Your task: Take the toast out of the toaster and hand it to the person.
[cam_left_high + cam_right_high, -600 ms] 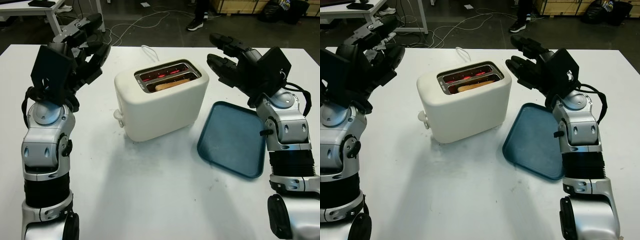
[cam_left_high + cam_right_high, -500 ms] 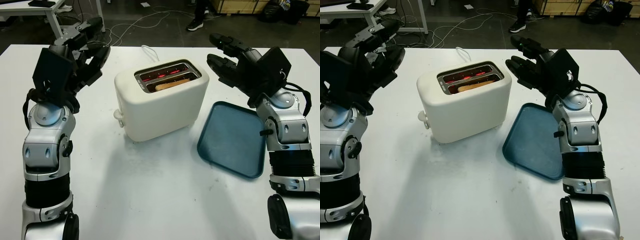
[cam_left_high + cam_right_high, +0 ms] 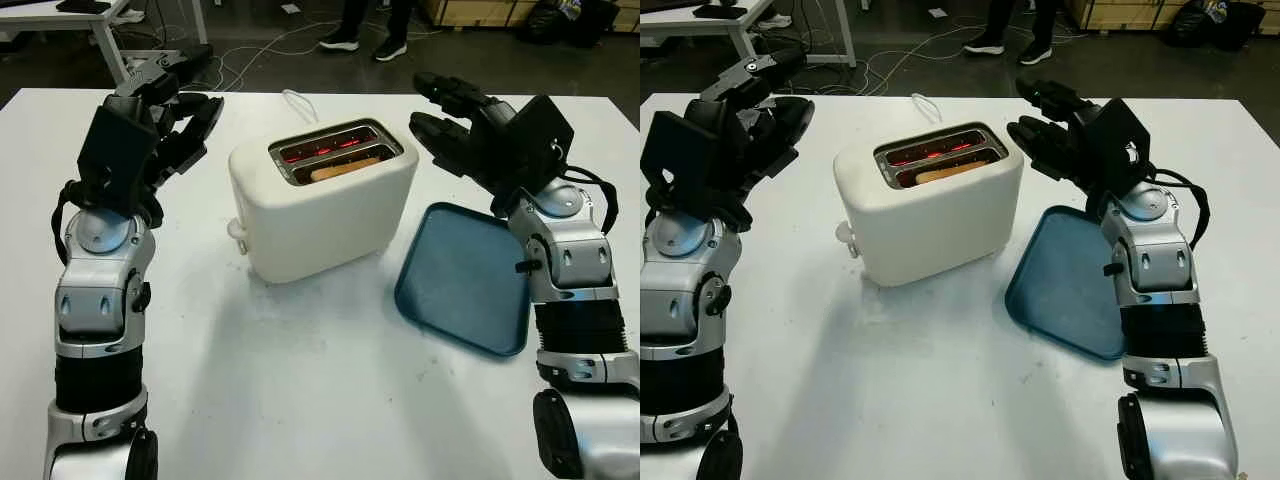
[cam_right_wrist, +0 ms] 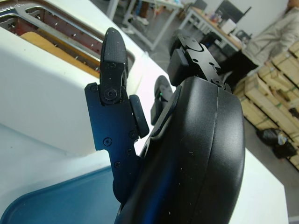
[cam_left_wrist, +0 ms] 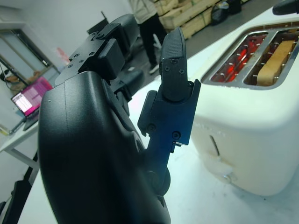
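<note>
- Nothing done yet: toast (image 3: 345, 168) sitting deep in the nearer slot of the toaster (image 3: 325, 210), only its top edge showing; far slot glowing red inside.
- Left hand (image 3: 165, 110) raised left of the toaster, well apart from it, holding nothing, fingers apart and reaching toward the toaster's left side.
- Right hand (image 3: 455, 120) raised just right of the toaster's top, above its right end, holding nothing, fingers apart and pointing at the slots; not touching the casing.
- Tray (image 3: 465, 280) flat on the table (image 3: 300, 400) right of the toaster, bare.
- Person (image 3: 365, 25) standing on the floor beyond the toaster, past the table's far edge; legs and shoes in view, hands out of sight.
- Left to do, by judgement: bring a hand over the nearer slot, pinch the toast's edge, lift it straight up clear of the toaster, then carry it beyond the toaster to the person.
- Likely snag: little toast edge exposed for a pinch, and glowing elements close by.
</note>
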